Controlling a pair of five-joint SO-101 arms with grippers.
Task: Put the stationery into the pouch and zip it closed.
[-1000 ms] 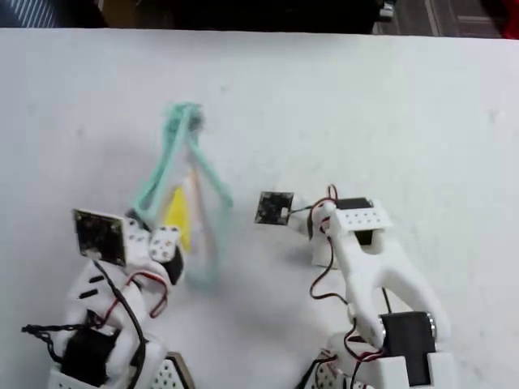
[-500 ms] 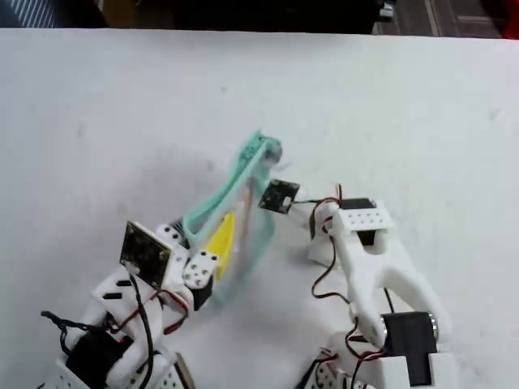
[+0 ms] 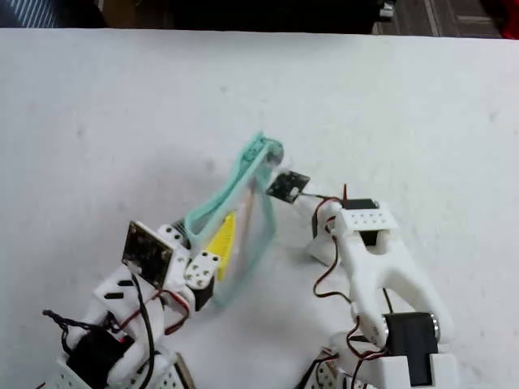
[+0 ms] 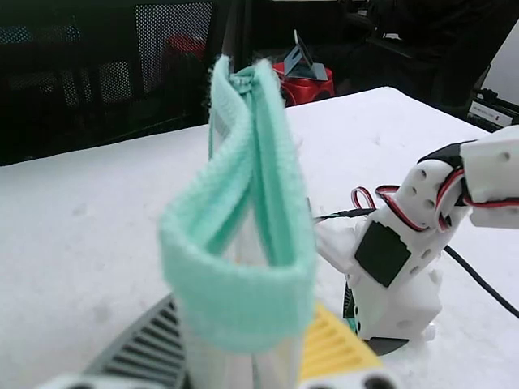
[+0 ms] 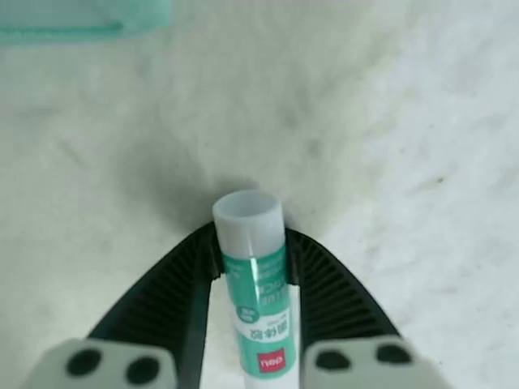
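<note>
Right fingers [image 5: 158, 296] pinch glue stick [image 5: 253, 267], end just past tips | left fingers [image 4: 332, 352] clamp pouch [image 4: 243, 243] edge

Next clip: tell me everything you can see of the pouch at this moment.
The pouch has see-through walls and a mint-green fabric band round its mouth, which gapes open, unzipped. The left gripper is shut on one end of it, and the other end points away over the table. It stands on edge, mouth sideways. Whether its lower edge touches the table cannot be told.
</note>
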